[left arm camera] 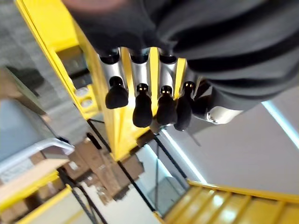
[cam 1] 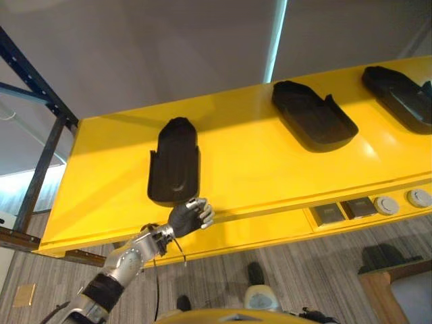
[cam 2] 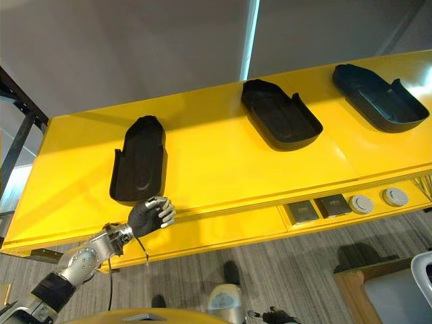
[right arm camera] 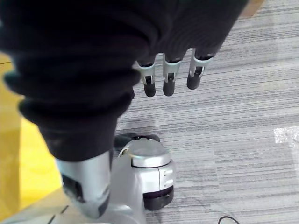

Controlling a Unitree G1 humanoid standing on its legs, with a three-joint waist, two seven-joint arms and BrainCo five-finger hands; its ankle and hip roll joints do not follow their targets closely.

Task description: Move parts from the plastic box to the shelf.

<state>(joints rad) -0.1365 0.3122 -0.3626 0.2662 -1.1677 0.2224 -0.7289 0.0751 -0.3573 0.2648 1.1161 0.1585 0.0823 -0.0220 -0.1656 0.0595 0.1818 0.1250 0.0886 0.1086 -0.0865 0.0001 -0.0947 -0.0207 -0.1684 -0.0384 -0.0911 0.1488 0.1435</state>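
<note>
1. My right hand (right arm camera: 169,74) hangs low over the grey striped carpet (right arm camera: 252,140), below the yellow shelf and well apart from it. Its fingers (right arm camera: 169,84) point loosely down and hold nothing.

2. My left hand (cam 1: 190,217) is raised to the front edge of the yellow shelf (cam 1: 270,169), just below the near end of the nearest black part (cam 1: 174,162). In the head views the fingers look bent at that end of the part, but I cannot tell whether they touch it. In the left wrist view the fingers (left arm camera: 141,109) are curled shut in a row with nothing between them, so I read this hand as closed and empty-handed.

3. That nearest black part lies flat on the shelf top, towards the shelf's left end, its long side running front to back. It is a shallow moulded tray shape with a rounded far end.

4. A second black part (cam 1: 312,115) lies further along the shelf to the right, set at an angle and well apart from the first.

5. A third black part (cam 2: 378,96) lies near the shelf's right end, also angled.

6. On the shelf's front face, towards its right end, sit two dark square panels (cam 1: 344,210) and two round pale buttons (cam 1: 403,201) in a row.

7. Dark blue rack posts (cam 1: 37,169) stand at the shelf's left end.
</note>
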